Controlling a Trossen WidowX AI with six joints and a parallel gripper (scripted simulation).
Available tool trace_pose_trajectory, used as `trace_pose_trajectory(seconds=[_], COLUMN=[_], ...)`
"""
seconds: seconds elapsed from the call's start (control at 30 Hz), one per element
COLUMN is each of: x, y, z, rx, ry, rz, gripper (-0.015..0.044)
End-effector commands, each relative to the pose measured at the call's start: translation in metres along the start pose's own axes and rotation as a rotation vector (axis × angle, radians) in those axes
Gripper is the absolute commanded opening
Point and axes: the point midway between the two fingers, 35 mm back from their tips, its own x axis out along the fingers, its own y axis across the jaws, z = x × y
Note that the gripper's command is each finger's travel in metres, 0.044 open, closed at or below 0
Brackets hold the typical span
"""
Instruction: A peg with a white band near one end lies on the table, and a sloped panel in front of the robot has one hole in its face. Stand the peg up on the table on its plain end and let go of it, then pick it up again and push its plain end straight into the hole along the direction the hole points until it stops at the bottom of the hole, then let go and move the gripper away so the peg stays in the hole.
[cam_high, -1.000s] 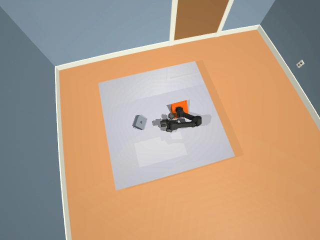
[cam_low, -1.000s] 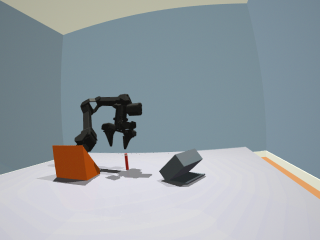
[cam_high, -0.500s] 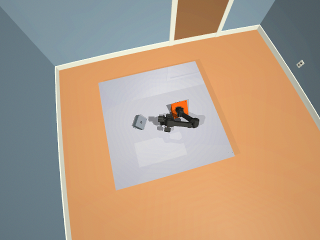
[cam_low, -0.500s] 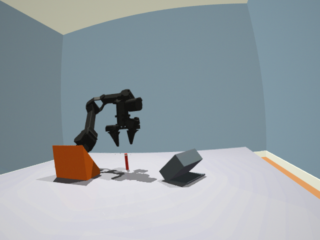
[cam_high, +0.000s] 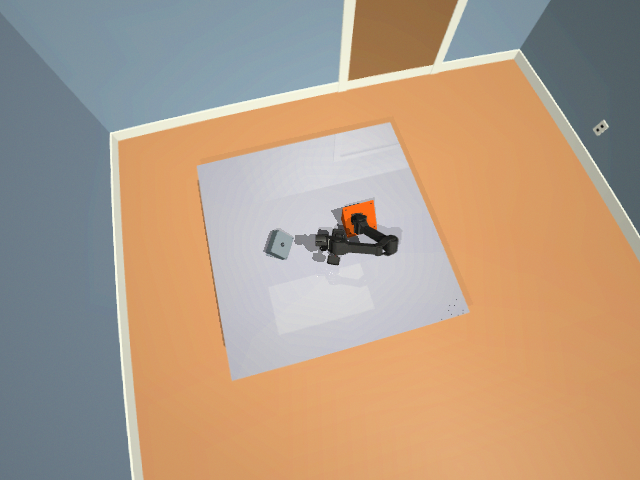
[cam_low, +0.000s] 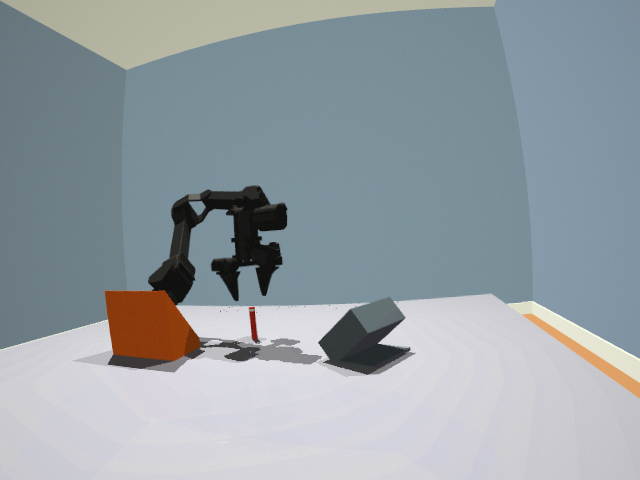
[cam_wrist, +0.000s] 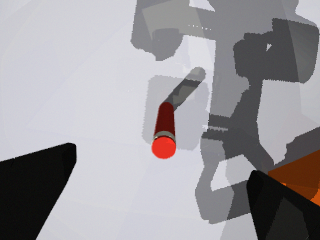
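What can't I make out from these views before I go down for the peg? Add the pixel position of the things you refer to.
- Peg (cam_low: 252, 324) (cam_wrist: 165, 120), top view: hidden under the arm (cam_high: 359, 248).
- Hole bottom, top view: the hole (cam_high: 282, 244) is too small and dark to show its depth.
- Hole, exterior view: the panel's (cam_high: 278, 244) (cam_low: 343, 330) holed face is turned away.
- Panel, wrist view: outside the frame.
- Finger bases, wrist view: cut off by the frame edge.
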Motion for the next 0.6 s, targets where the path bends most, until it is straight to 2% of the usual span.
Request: trace_pose_trajectory(seconds=[0.0,0.57], x=[0.005,0.032], y=[0.001,0.000], z=[-0.001,0.002], rx=[0.003,0.002], ry=[-0.004,-0.008], rz=[0.003,-0.001], gripper=[0.0440,0.0440])
